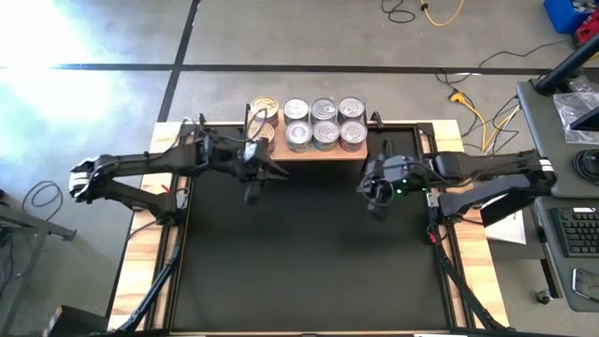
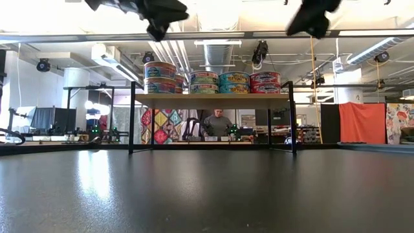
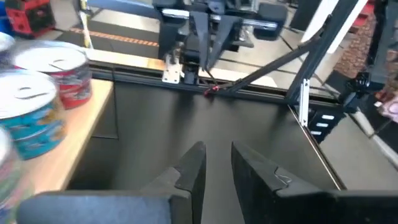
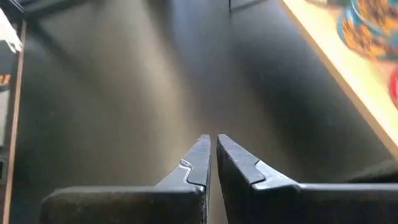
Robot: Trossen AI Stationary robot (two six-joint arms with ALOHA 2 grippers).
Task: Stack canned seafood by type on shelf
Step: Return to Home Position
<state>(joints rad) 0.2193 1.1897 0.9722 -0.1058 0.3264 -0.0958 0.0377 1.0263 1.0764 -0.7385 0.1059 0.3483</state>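
Note:
The canned seafood (image 1: 324,122) stands on the light-wood shelf (image 1: 309,152) at the table's far edge, in two rows of short tins. In the low view the tins (image 2: 234,82) sit stacked two high on the shelf's top (image 2: 213,97). My left gripper (image 1: 251,195) hangs above the black table just in front of the shelf's left end. Its fingers (image 3: 219,152) stand a narrow gap apart with nothing between them, and red- and blue-labelled tins (image 3: 37,93) show beside it. My right gripper (image 1: 377,211) hovers in front of the shelf's right end, shut and empty (image 4: 212,140).
The black table top (image 1: 309,262) spreads out in front of the shelf, with wooden strips (image 1: 140,253) along its sides. A person (image 2: 217,123) sits in the room behind the shelf. A desk with a keyboard (image 1: 576,234) stands at the right, and cables (image 1: 468,103) lie on the floor.

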